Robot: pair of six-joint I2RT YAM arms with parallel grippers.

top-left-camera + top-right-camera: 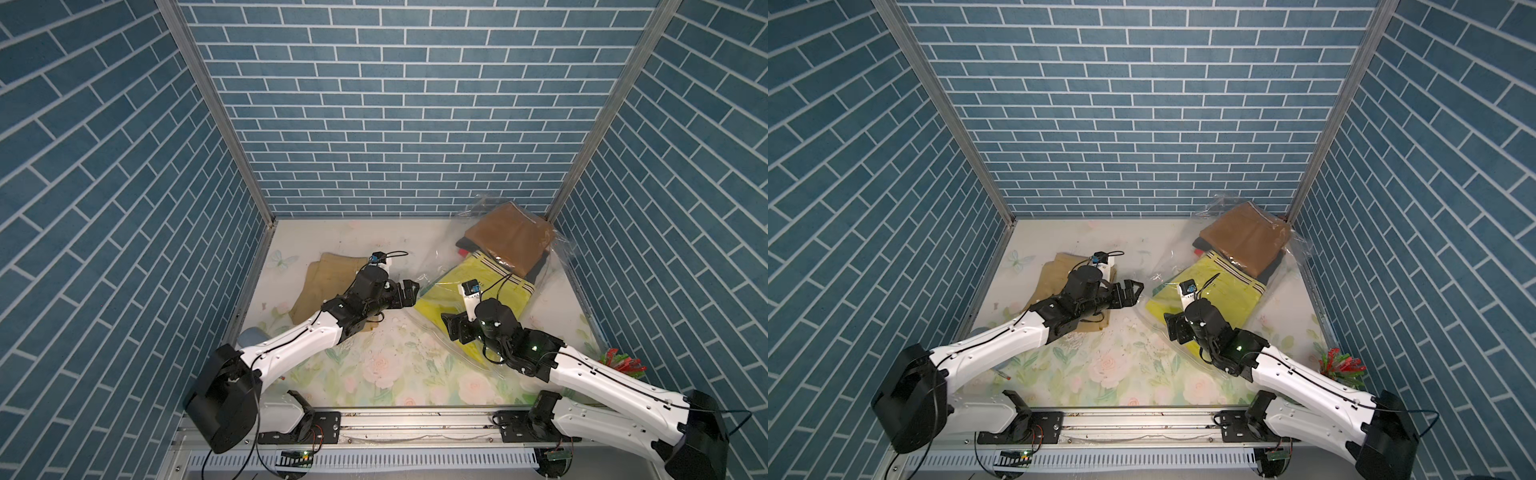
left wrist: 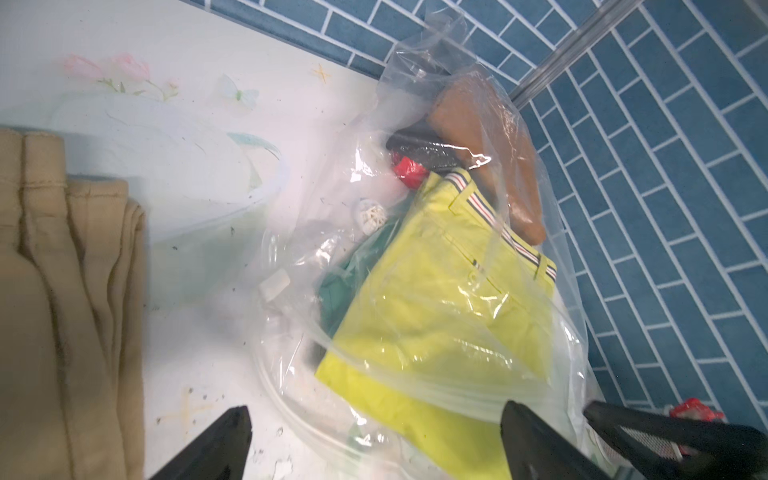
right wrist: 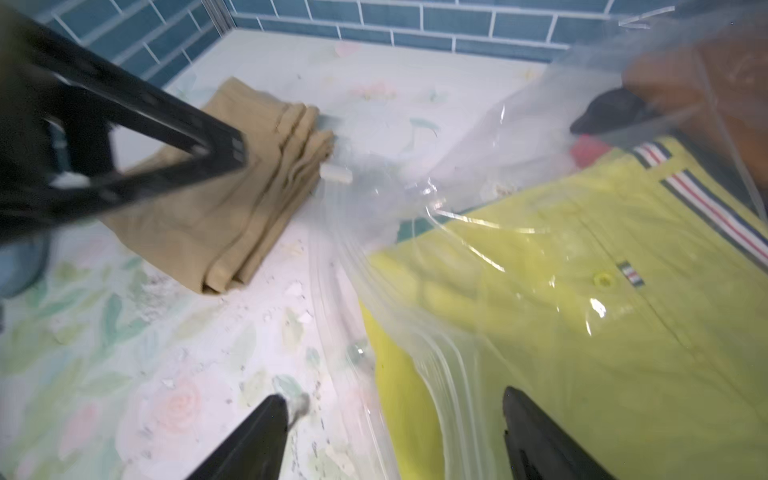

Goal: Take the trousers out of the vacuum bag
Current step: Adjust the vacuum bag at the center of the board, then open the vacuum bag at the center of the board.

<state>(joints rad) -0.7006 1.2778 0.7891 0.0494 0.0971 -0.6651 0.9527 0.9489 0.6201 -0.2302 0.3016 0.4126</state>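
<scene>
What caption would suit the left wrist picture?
Open left gripper faces lime-yellow trousers seen through the vacuum bag; khaki trousers lie outside it.

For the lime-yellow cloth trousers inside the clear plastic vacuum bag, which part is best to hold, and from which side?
Grip the folded edge of the lime-yellow cloth trousers opposite their striped waistband. That edge lies at the zip strip of the clear plastic vacuum bag, nearest the open right end effector; the waistband points to the far corner. So come in from the robot's side.

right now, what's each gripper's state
Left gripper: open, holding nothing.
Right gripper: open, holding nothing, over the edge of the see-through crinkly plastic vacuum bag.
</scene>
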